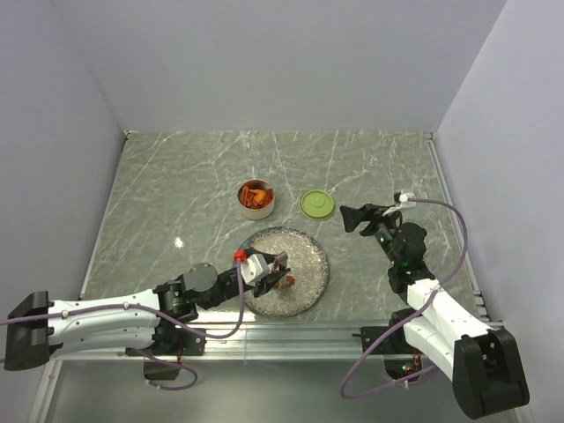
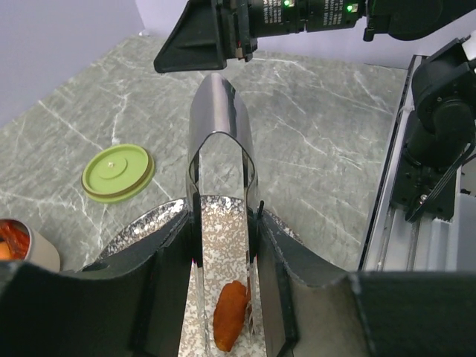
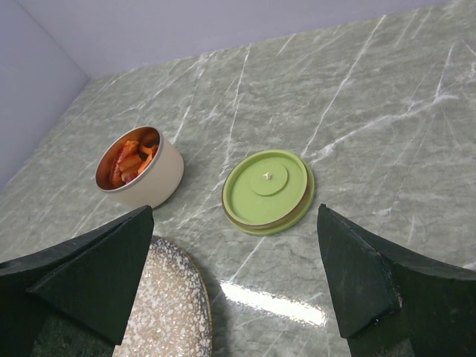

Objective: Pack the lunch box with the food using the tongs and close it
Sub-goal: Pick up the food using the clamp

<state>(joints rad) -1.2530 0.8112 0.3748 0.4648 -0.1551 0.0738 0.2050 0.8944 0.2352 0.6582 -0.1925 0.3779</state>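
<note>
The steel lunch box (image 1: 256,199) stands behind the plate, holding several orange-red food slices (image 3: 128,160). Its lime-green lid (image 1: 317,204) lies flat on the table to its right. My left gripper (image 1: 271,267) hangs over the speckled plate (image 1: 308,256), shut on the tongs (image 2: 219,126). The tongs' two arms point down and straddle one orange food piece (image 2: 230,316) lying on the plate; the right arm touches it. My right gripper (image 1: 366,214) is open and holds nothing, hovering right of the lid (image 3: 269,191).
A metal rail (image 1: 291,330) runs along the near table edge, close to the plate. White walls enclose the marble table on three sides. The right arm's body (image 2: 439,111) stands close on the right in the left wrist view.
</note>
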